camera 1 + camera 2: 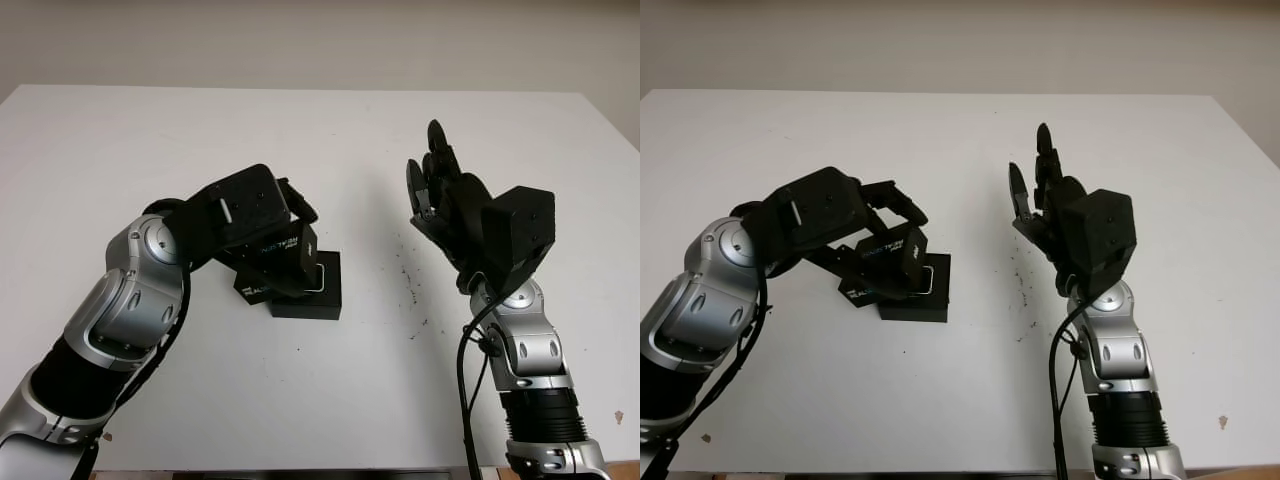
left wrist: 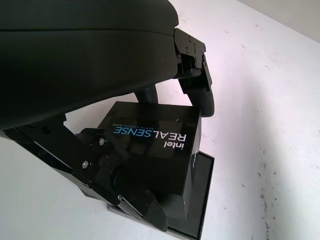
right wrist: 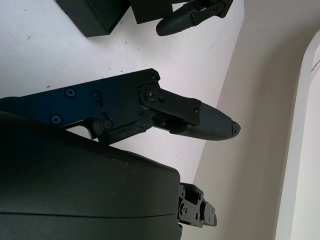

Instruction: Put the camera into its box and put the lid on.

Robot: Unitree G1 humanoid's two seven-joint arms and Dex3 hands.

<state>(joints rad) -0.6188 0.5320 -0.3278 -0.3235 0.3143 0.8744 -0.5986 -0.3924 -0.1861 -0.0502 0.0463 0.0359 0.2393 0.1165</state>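
The left hand (image 1: 275, 225) is clamped on the lid (image 2: 150, 150), a glossy black lid printed "intel REALSENSE". In the left wrist view one finger (image 2: 197, 85) presses the lid's far edge and another finger (image 2: 125, 192) grips its near side. The lid is held tilted, just above the box (image 1: 310, 290), partly overlapping it and not seated squarely. The box is a black open base lying on the white table (image 1: 300, 400), and its right and near edges stick out from under the lid. A small pale shape shows at the lid's right edge over the box; I cannot tell whether it is the camera. The right hand (image 1: 440, 195) is raised above the table, well apart from the box on its right side, open and holding nothing. Small dark specks (image 1: 410, 285) dot the table between the box and the right hand.
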